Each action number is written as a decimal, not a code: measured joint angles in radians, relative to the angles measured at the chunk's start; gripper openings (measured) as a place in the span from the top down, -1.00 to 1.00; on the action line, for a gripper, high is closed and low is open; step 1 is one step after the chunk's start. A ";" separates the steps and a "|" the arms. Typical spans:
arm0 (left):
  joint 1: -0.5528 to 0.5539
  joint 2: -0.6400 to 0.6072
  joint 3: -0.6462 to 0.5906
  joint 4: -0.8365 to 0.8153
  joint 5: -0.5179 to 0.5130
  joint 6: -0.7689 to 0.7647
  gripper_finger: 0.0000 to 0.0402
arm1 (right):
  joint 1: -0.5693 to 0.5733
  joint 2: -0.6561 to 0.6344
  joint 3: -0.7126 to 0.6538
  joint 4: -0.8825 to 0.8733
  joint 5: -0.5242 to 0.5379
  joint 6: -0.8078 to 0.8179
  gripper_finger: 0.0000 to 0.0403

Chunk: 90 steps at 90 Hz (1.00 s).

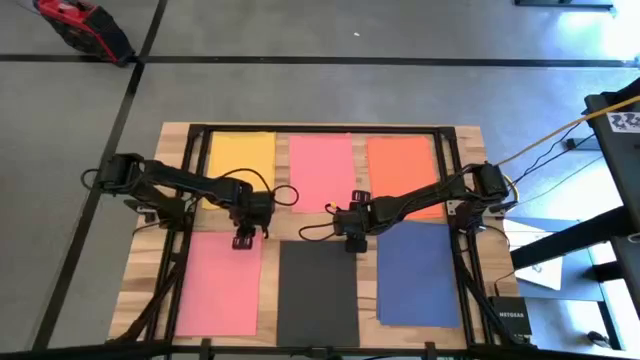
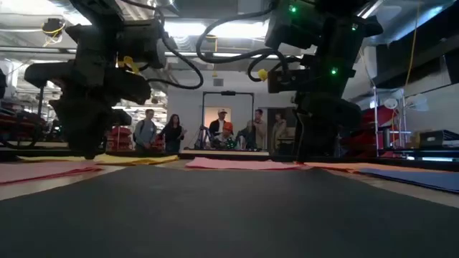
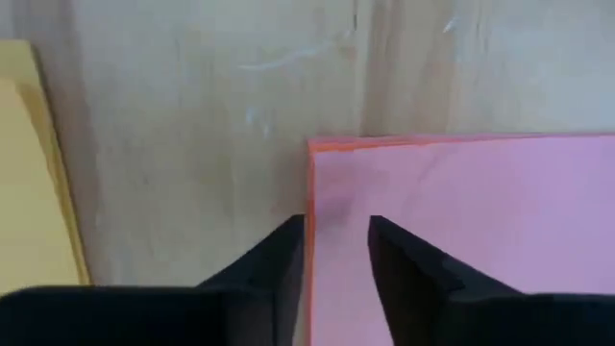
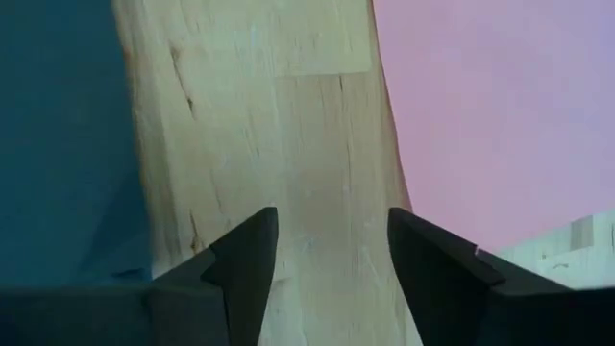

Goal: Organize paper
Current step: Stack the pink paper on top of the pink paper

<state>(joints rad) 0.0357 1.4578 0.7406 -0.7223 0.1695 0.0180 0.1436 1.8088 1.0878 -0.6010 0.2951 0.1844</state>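
Six paper sheets lie flat on the table in two rows: yellow [image 1: 241,158], pink [image 1: 321,172] and orange [image 1: 403,165] at the far side, pink [image 1: 220,285], black [image 1: 318,292] and dark blue [image 1: 418,275] at the near side. My left gripper [image 1: 243,240] is low at the near pink sheet's far edge. It is open a little [image 3: 336,235], with one finger over wood and one over the pink sheet [image 3: 461,221] near its corner. My right gripper [image 1: 355,243] stands open [image 4: 332,250] over bare wood between a dark sheet [image 4: 58,135] and the far pink sheet [image 4: 490,106]. My left gripper points down with its fingers [image 3: 404,255] on either side of the near pink sheet's far edge, close to its far corner. I cannot tell whether they touch the paper or the table.
Narrow strips of bare wooden table [image 1: 275,225] run between the sheets. A dark frame [image 1: 320,128] borders the table. In the low view, people [image 2: 215,132] stand in the room beyond the far edge. A red device [image 1: 85,22] lies on the floor at the far left.
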 joint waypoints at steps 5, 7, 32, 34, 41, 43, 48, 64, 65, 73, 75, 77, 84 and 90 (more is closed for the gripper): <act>0.000 0.000 -0.001 0.003 -0.004 0.001 0.36 | 0.000 0.000 0.000 0.000 0.000 0.000 0.06; 0.000 0.000 -0.004 0.008 -0.010 0.001 0.34 | 0.000 0.000 0.000 0.000 0.000 0.000 0.06; -0.018 0.000 -0.050 0.053 -0.018 -0.022 0.21 | 0.000 0.000 0.000 0.000 0.000 0.000 0.06; -0.019 0.000 -0.050 0.053 -0.019 -0.016 0.21 | 0.000 0.000 0.000 0.000 0.000 0.000 0.06; -0.025 0.000 -0.050 0.053 -0.030 -0.007 0.23 | 0.000 0.000 0.000 0.000 0.000 0.000 0.06; -0.027 0.000 -0.050 0.053 -0.036 -0.007 0.25 | 0.000 0.000 0.000 0.000 0.000 0.000 0.06; -0.029 0.000 -0.050 0.052 -0.060 -0.015 0.32 | 0.000 0.000 0.000 0.000 0.000 0.000 0.06; -0.028 0.000 -0.050 0.042 -0.089 0.009 0.69 | 0.000 0.000 0.000 0.000 0.000 0.000 0.06; -0.028 0.000 -0.050 0.041 -0.090 0.013 0.72 | 0.000 0.000 0.000 0.000 0.000 0.000 0.06; -0.025 0.000 -0.042 0.014 -0.090 0.037 0.92 | 0.000 0.000 0.000 0.000 0.000 0.000 0.06; -0.024 0.000 -0.040 0.007 -0.089 0.040 0.95 | 0.000 0.000 0.000 0.000 0.000 0.000 0.06; -0.021 0.000 -0.037 0.000 -0.089 0.040 0.96 | 0.000 0.000 0.000 0.000 0.000 0.000 0.06; -0.016 0.000 -0.027 -0.025 -0.089 0.040 0.97 | 0.000 0.000 0.000 0.000 0.000 0.000 0.06; -0.014 0.000 -0.019 -0.037 -0.089 0.041 0.99 | 0.000 0.000 0.000 0.000 0.000 0.000 0.06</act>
<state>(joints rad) 0.0216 1.4578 0.7217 -0.7591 0.0804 0.0593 0.1437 1.8088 1.0878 -0.6014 0.2951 0.1844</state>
